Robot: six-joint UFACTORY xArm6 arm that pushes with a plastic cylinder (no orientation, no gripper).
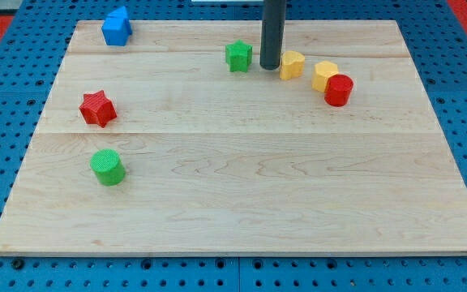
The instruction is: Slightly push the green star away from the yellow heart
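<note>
The green star (pixel 238 56) lies near the view's top centre of the wooden board (pixel 242 203). The yellow heart (pixel 292 64) lies a short way to its right. My tip (pixel 270 66) stands between them, close against the heart's left side and a small gap to the right of the star. The dark rod rises straight up out of the view's top.
A yellow block (pixel 324 75) and a red cylinder (pixel 339 90) touch each other to the right of the heart. A blue block (pixel 117 27) sits at the top left, a red star (pixel 97 108) at the left, a green cylinder (pixel 107 167) below it.
</note>
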